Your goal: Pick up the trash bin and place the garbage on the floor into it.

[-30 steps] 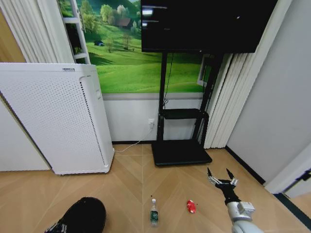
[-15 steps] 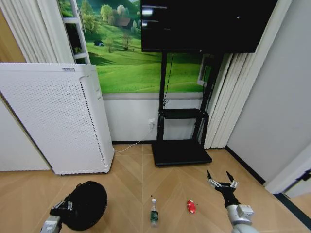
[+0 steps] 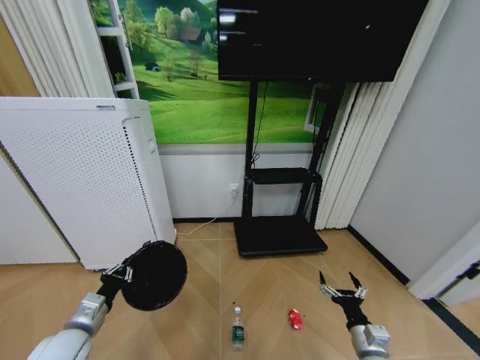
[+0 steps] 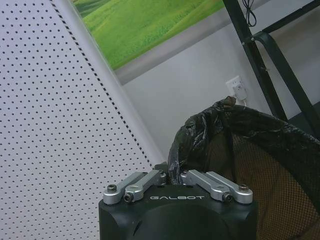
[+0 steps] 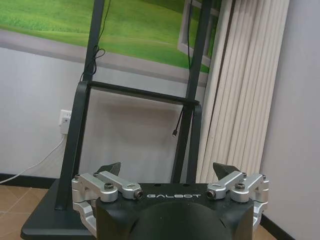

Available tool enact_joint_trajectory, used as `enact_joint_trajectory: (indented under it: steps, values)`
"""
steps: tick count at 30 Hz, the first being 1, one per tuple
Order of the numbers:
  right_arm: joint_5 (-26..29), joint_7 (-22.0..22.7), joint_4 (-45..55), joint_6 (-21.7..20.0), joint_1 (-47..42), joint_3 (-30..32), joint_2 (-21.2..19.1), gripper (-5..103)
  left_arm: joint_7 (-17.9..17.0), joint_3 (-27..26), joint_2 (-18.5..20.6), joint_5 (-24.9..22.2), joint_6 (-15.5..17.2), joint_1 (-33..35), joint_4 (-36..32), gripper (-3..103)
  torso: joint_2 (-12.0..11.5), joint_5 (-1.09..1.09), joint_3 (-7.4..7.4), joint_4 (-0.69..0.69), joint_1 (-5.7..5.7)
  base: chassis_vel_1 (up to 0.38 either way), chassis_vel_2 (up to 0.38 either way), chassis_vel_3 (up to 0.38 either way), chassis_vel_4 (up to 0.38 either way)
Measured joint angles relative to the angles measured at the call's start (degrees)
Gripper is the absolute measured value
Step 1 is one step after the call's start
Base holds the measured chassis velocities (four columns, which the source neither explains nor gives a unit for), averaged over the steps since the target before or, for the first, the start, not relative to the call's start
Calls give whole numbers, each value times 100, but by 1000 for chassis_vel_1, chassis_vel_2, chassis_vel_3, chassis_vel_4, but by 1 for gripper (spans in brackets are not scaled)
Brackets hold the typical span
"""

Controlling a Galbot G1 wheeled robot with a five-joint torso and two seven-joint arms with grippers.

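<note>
Left gripper (image 3: 122, 271) clenched on trash bin (image 3: 155, 275) rim, held aloft at left; right gripper (image 3: 341, 289) released, right of can (image 3: 295, 319) and bottle (image 3: 238, 328)

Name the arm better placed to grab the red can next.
Right, probably. Its hand is open and empty, just beyond the red can; the left hand is occupied holding the trash bin.

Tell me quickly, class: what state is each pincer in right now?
Left pincer: shut on the trash bin rim, bin held off the floor.
Right pincer: open, holding nothing.
</note>
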Motion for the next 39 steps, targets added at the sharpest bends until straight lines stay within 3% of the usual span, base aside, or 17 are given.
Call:
enact_joint_trajectory:
  steps: [5,21,39]
  values:
    - [-188,-94,-85,65,32,-32,55,100,69,-50,-65,67,-179,45,93,7,0,0,0,0,0,0,0,0,0]
    - [-255,-151,-153,122,101,-111,88,100,74,-116,-131,69,-202,96,142,7,1,1,0,0,0,25,20,-24,-28]
    - [-238,-144,-224,123,183,-163,96,100,71,-38,-142,59,-183,-3,183,7,2,5,-2,0,-2,246,239,-239,-243]
